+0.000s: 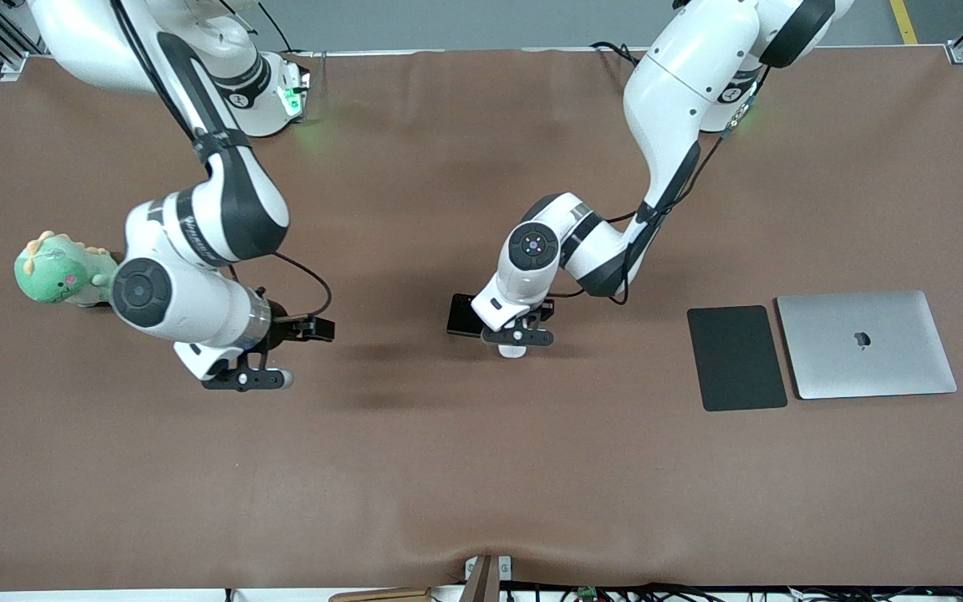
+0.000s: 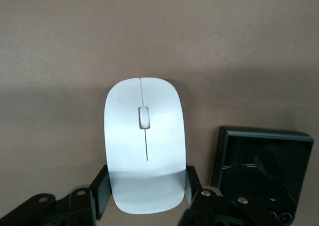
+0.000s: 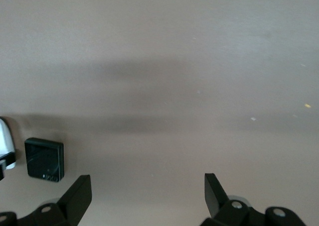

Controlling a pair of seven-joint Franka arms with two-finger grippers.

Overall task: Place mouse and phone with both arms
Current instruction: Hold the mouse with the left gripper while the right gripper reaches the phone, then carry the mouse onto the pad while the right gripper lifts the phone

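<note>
From across the table, front view: brown cloth-covered table (image 1: 481,468); left gripper (image 1: 517,337) down at mid-table, over the white mouse (image 1: 512,349), of which only a sliver shows below the fingers; black phone (image 1: 462,315) flat on the cloth just beside it, toward the right arm's end; right gripper (image 1: 247,380) hanging over bare cloth nearer the right arm's end, that arm moving; green plush toy (image 1: 59,269) partly hidden by the right arm; dark grey mat (image 1: 736,357) and closed silver laptop (image 1: 864,344) side by side toward the left arm's end, well apart from the mouse.

Left wrist view: mouse (image 2: 144,144) lying on the cloth, grey line down its middle; left gripper (image 2: 147,191) closed in on its rear flanks, one finger (image 2: 101,191) against each side; phone (image 2: 261,173) just beside the mouse, not touching.

Right wrist view: right gripper (image 3: 148,196) spread wide, holding nothing, bare cloth between its fingers (image 3: 78,196); phone (image 3: 45,159) small and off to one side, an edge of the mouse (image 3: 5,141) next to it.
</note>
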